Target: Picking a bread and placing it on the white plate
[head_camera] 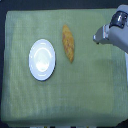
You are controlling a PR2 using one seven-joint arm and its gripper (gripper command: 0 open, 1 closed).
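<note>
The bread (68, 43) is an elongated golden-brown loaf lying on the green cloth, a little to the exterior view's right of the white plate (42, 59). Nothing lies on the round glossy plate. My gripper (97, 37) comes in from the upper right on a grey-white arm, its tip well to the right of the bread and apart from it. The blur hides whether its fingers are open or shut. Nothing shows between them.
A pale green cloth (65, 100) covers the table, with dark floor along the left edge and bottom. The arm's body (117, 30) fills the upper right corner.
</note>
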